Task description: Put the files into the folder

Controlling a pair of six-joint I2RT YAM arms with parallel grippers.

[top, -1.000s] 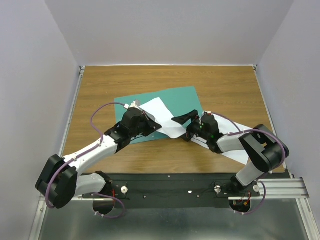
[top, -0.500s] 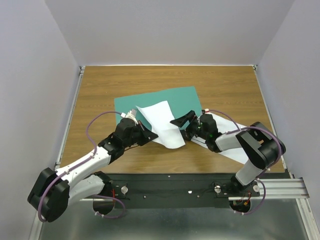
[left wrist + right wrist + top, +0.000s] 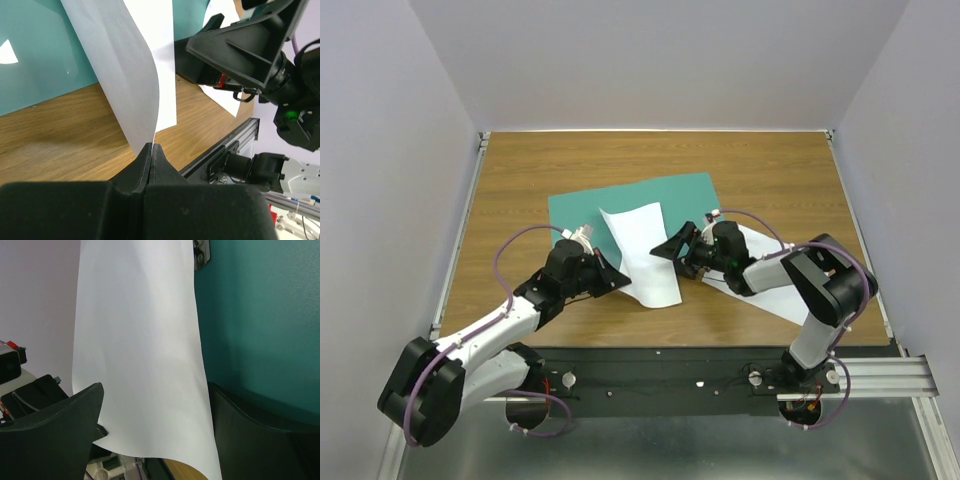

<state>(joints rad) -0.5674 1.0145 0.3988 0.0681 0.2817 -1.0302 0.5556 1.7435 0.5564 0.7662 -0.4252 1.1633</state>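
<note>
The teal-green folder [image 3: 632,203] lies flat in the middle of the table. My left gripper [image 3: 610,274] is shut on the near edge of a white sheet [image 3: 642,252], which stands curved over the folder's near edge. In the left wrist view the jaws [image 3: 151,146] pinch the sheet [image 3: 135,65] with the folder [image 3: 40,60] behind it. My right gripper [image 3: 675,247] is open beside the sheet's right edge. In the right wrist view the sheet [image 3: 140,355] hangs between the spread fingers [image 3: 50,435], against the folder [image 3: 260,315]. A second white sheet [image 3: 775,303] lies under the right arm.
A small metal part [image 3: 201,252] shows at the top of the right wrist view. The black base rail [image 3: 720,375] runs along the table's near edge. Grey walls enclose the table on three sides.
My left gripper has pulled back toward the near edge with the sheet, which is now lower. My right gripper has moved left, closer to the sheet.
</note>
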